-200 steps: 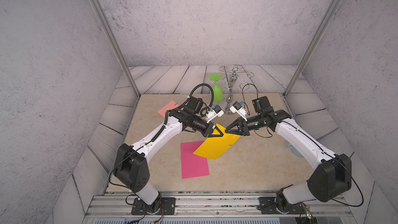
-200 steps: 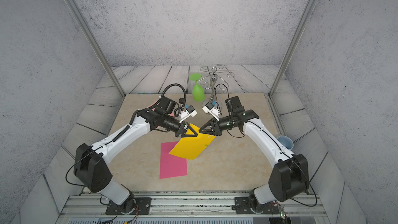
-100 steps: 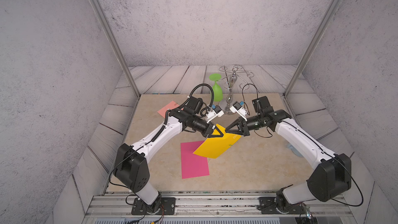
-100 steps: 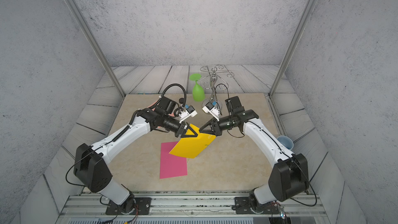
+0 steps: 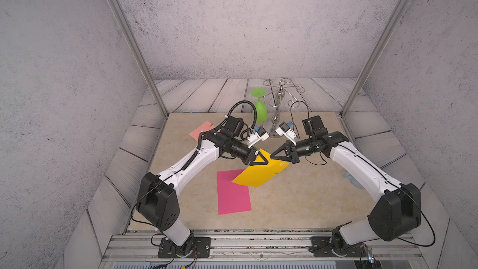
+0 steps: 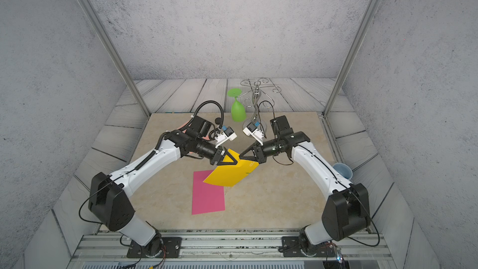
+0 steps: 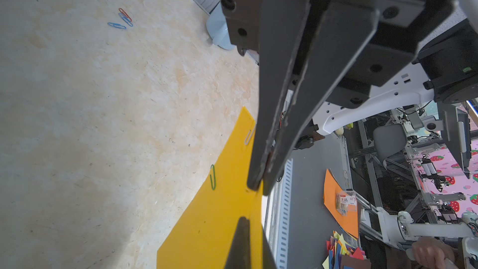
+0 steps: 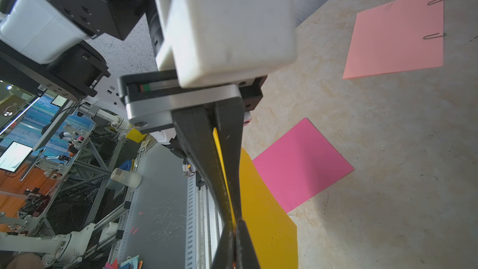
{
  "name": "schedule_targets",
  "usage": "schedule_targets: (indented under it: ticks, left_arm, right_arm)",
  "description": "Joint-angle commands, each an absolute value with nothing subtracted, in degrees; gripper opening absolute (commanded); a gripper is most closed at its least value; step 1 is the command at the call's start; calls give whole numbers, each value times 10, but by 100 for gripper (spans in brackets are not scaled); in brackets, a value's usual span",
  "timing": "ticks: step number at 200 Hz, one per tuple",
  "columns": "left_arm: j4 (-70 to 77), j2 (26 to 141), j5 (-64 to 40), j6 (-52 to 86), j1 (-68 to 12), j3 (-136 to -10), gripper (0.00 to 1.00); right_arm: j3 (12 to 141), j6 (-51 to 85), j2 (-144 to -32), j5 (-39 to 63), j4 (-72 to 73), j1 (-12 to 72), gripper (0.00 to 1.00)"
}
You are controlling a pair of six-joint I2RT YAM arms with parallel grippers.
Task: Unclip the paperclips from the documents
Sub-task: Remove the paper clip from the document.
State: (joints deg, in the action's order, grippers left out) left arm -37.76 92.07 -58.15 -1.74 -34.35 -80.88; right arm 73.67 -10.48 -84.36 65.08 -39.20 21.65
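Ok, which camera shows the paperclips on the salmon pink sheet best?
Right wrist: two dark paperclips show clearly on the salmon pink sheet. In both top views they're at most a speck; the left wrist misses the sheet.

White arms (image 5: 191, 163), black joints (image 5: 157, 203), black wedge-shaped pincers (image 5: 269, 160)

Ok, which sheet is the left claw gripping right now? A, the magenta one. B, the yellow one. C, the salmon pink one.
B: the left claw is shut on an edge of the yellow sheet, holding it tilted up, while the magenta sheet and the salmon pink sheet lie flat on the table with no claw on them.
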Motion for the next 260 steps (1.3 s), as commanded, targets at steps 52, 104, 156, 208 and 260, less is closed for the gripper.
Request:
schedule_targets:
  ticks: [52, 104, 156, 208, 260]
  left_arm:
    - [-386, 897, -591, -34, -339, -796, 0]
    - [-385, 890, -590, -32, -339, -786, 0]
    - [-385, 890, -588, -34, -339, -779, 0]
    - [-390, 892, -591, -38, -339, -779, 0]
    - [-394, 896, -592, -41, -339, -779, 0]
  right_arm:
    - [744, -96, -847, 654, -392, 217, 5]
    - [742, -90, -842, 656, -385, 213, 5]
    - [743, -84, -841, 660, -381, 211, 7]
    - [745, -84, -844, 665, -380, 208, 7]
    - [747, -84, -846, 667, -380, 206, 7]
